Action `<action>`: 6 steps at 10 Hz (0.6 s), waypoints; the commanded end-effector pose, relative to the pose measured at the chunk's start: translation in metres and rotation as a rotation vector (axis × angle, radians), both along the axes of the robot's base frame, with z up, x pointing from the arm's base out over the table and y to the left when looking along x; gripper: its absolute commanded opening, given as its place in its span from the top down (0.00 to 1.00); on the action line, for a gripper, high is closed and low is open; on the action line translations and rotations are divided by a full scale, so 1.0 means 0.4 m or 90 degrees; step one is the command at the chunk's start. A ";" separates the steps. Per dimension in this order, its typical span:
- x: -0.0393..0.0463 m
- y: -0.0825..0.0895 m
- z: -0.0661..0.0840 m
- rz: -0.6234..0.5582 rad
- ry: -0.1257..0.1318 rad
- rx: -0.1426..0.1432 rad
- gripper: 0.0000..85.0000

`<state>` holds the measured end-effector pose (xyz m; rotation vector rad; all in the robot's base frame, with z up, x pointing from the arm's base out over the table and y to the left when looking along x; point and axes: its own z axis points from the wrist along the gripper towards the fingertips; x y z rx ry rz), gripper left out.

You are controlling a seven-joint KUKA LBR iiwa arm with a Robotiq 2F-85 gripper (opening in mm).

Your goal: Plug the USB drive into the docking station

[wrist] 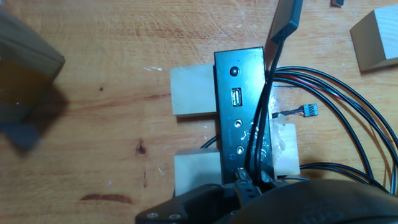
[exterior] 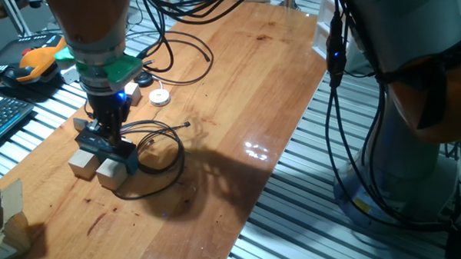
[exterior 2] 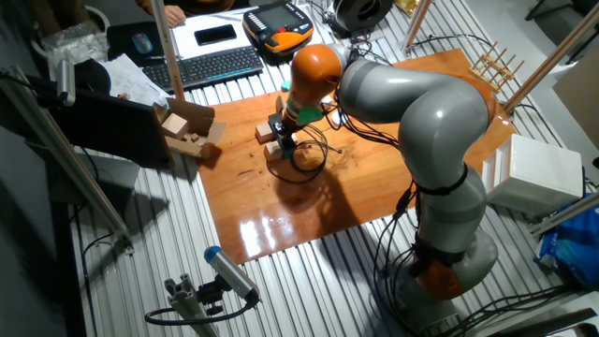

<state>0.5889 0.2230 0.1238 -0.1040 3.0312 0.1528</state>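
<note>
Because the whole job sits under the hand, we start with the glossy brown wooden tabletop, which carries everything. The single grey and orange arm reaches down over it, and no other arm is near.

Directly below the hand lies the docking station, a flat black rectangular bar propped between pale wooden cubes. Its ported face is turned up, and its long axis runs straight away from the hand. Thin black looped cables trail off to the hand's right.

Beyond the bar's far right corner, a slim dark grey-blue stick slants down toward that corner, and we take it for the USB drive. It appears to hang above the tabletop rather than lie on it. The fingers stand nearly closed, most likely on something, but we cannot tell whether it is the stick.

The rectangular USB socket sits on the bar's upper face, nearer the hand and left of the stick's lower tip. In our judgement, the coming move depends on closing that offset and squaring the tilted stick to the socket.
</note>
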 end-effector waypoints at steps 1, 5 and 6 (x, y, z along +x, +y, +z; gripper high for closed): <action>0.001 0.001 0.001 -0.001 0.000 0.000 1.00; 0.004 0.001 0.000 -0.003 -0.004 -0.004 1.00; 0.004 0.001 0.000 -0.002 -0.005 -0.004 1.00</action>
